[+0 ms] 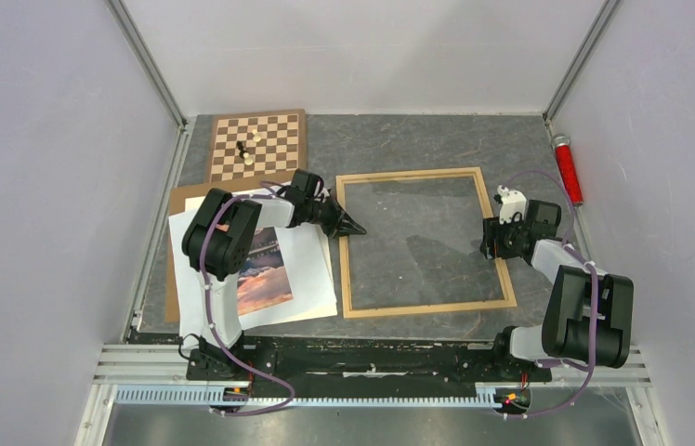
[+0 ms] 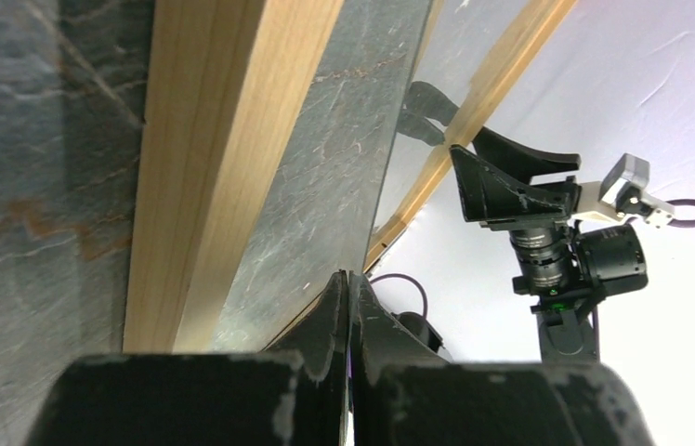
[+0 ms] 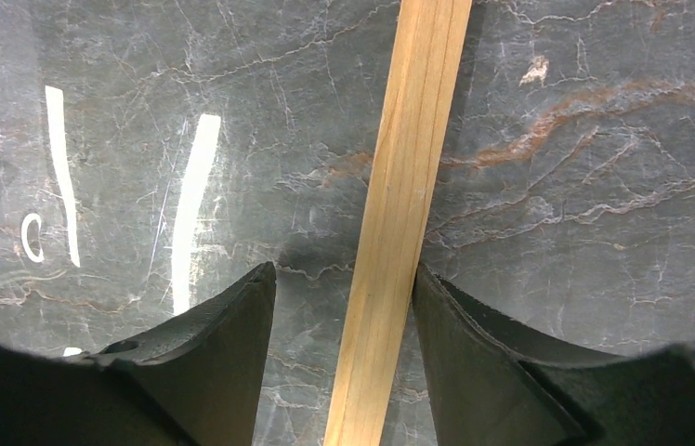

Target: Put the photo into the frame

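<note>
The frame [image 1: 342, 269], thin light wood, lies flat mid-table with a glossy clear pane inside it. The photo [image 1: 268, 277], a sunset lake print, lies on white sheets to the frame's left, partly hidden by my left arm. My left gripper [image 1: 359, 228] is shut and empty, its tip just inside the frame's left rail [image 2: 223, 139], low over the pane; the left wrist view shows its jaws [image 2: 348, 279] pressed together. My right gripper [image 1: 494, 243] stands open astride the frame's right rail [image 3: 409, 186], right finger against the outer edge, left finger apart [image 3: 344, 274].
White sheets [image 1: 316, 274] lie over a brown backing board [image 1: 173, 288] at the left. A chessboard [image 1: 258, 144] with a few pieces sits at the back left. A red cylinder [image 1: 567, 169] lies by the right wall. Grey walls close in three sides.
</note>
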